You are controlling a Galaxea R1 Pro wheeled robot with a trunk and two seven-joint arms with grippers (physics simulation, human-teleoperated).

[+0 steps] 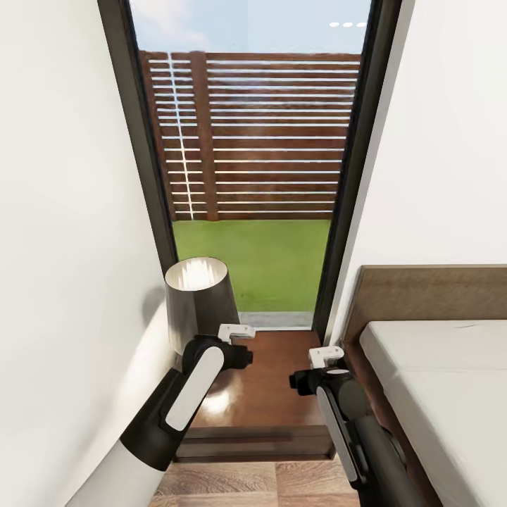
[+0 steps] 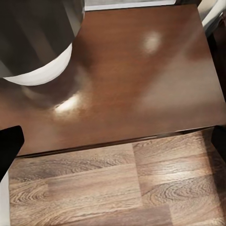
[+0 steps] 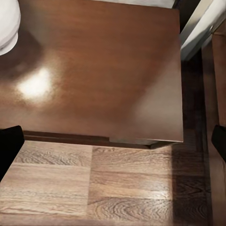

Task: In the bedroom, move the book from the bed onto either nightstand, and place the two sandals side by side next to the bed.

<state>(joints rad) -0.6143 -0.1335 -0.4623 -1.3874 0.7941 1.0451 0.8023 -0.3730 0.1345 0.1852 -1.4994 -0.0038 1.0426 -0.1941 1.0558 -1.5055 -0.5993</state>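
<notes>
The nightstand of glossy reddish-brown wood stands straight ahead, between the white wall and the bed. The bed has a brown headboard and an off-white mattress. Both arms are folded in front of me above the nightstand's front edge. In the left wrist view my left gripper is open, its dark fingertips wide apart over the nightstand top. My right gripper is open too, over the nightstand's front edge. Neither holds anything. The book and the sandals are out of view.
A lamp with a dark shade and white base stands on the nightstand's left rear part, also seen as the lamp. A tall window behind looks onto grass and a fence. Wood-plank floor lies in front.
</notes>
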